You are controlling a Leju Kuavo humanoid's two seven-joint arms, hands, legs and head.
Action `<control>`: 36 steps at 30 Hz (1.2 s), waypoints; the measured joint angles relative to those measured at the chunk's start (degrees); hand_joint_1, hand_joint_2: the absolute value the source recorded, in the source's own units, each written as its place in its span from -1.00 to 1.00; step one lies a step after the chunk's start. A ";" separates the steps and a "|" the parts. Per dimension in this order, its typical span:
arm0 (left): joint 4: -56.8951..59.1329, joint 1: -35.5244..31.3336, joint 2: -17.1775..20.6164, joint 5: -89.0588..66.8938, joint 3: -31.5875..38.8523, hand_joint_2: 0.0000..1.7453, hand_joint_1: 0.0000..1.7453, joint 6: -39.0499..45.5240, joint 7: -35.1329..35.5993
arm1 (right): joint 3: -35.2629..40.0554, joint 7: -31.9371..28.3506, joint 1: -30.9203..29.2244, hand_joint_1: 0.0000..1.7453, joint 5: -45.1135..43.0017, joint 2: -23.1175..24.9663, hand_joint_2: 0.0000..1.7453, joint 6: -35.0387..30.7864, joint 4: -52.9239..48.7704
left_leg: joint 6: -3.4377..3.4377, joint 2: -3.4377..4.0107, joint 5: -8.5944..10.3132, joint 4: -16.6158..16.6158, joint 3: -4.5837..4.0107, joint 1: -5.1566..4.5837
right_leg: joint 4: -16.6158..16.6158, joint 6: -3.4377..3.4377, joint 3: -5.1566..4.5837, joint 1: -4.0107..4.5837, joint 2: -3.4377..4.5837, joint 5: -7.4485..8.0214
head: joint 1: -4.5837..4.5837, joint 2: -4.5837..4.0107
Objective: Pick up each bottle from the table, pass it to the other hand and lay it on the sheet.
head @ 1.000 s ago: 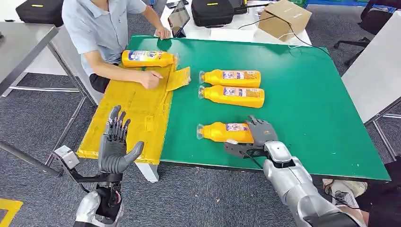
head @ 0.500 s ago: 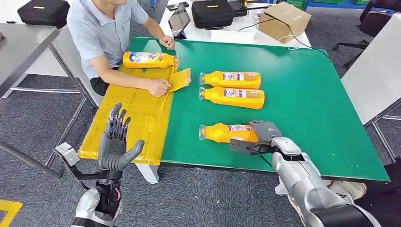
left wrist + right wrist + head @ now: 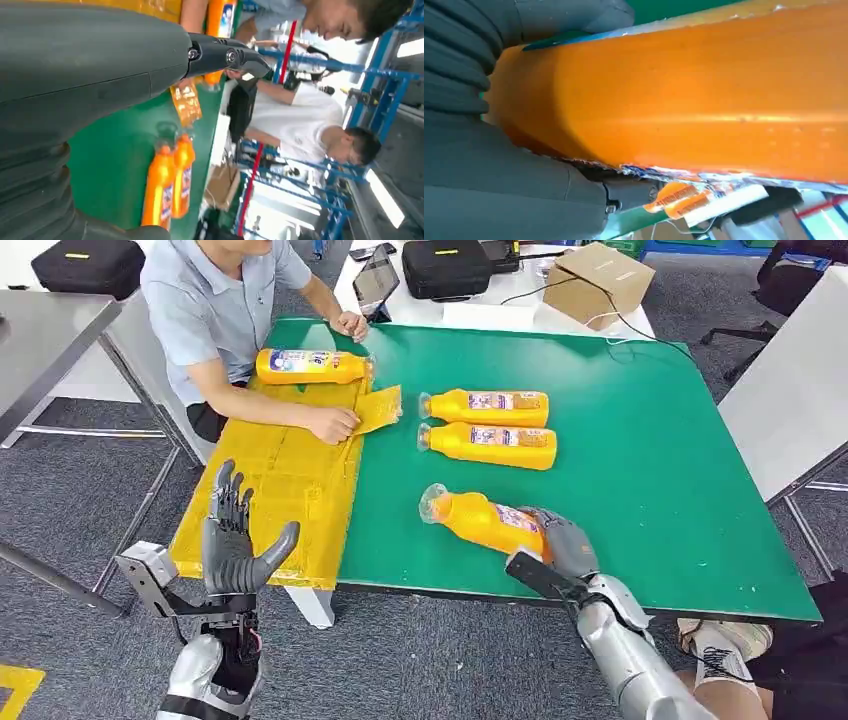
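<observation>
R hand [image 3: 562, 543]: grips base of bottle [image 3: 485, 521], cap end tilted up off table [image 3: 640, 440].
L hand [image 3: 233, 545]: fingers spread, holds nothing, beside sheet [image 3: 280, 480].

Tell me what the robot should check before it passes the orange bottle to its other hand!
1. Right hand has the bottle: ok, its fingers wrap the bottle's base end.
2. Bottle is off the green table: cannot tell, it is tilted with the cap end raised, but the base end is hidden by the hand.
3. Left hand is ready to receive: ok, fingers apart, holding nothing, hovering by the near edge of the yellow sheet.
4. Room on the sheet: ok, the near part is bare; one bottle lies at the far end.
5. Person's hand is out of the way: not ok, it rests on the sheet.
</observation>
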 measured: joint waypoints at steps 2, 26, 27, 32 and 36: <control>-0.11 0.93 -0.20 -1.95 -0.59 1.00 -1.00 2.26 -0.19 | -0.61 -0.88 2.86 1.00 -3.20 1.00 1.00 0.00 -4.76 | 0.00 0.01 0.01 0.00 -0.10 0.04 | 0.01 0.00 -0.09 0.00 0.00 0.00 | 0.00 0.00; 1.33 4.62 -0.29 -10.13 -9.44 1.00 -1.00 -7.02 1.05 | 3.50 -5.51 11.65 1.00 -10.70 8.46 1.00 4.74 -29.24 | -0.02 -0.02 0.04 0.00 -0.84 0.02 | 0.03 0.00 -0.81 -0.06 -0.01 0.00 | 0.00 0.00; 1.62 4.14 -0.78 -8.43 -9.42 1.00 -1.00 -7.15 1.03 | 4.65 -5.51 11.86 1.00 -10.53 8.94 1.00 4.70 -29.21 | -0.02 -0.02 0.04 0.00 -0.84 0.02 | 0.04 0.00 -0.82 -0.06 -0.01 0.00 | 0.00 0.00; 1.70 3.11 -1.99 -0.35 -9.42 1.00 -1.00 -9.20 1.22 | 9.09 -5.96 11.95 1.00 -10.57 10.62 1.00 2.86 -27.95 | -0.02 -0.04 0.04 0.00 -0.87 0.02 | 0.04 0.00 -0.84 -0.07 -0.01 0.00 | 0.00 0.00; 1.71 2.85 -2.27 1.07 -9.44 1.00 -1.00 -9.78 1.51 | 11.00 -6.27 11.73 1.00 -10.62 11.34 1.00 2.27 -26.61 | -0.02 -0.04 0.04 0.00 -0.94 0.02 | 0.03 0.00 -0.89 -0.08 -0.02 -0.01 | 0.00 0.00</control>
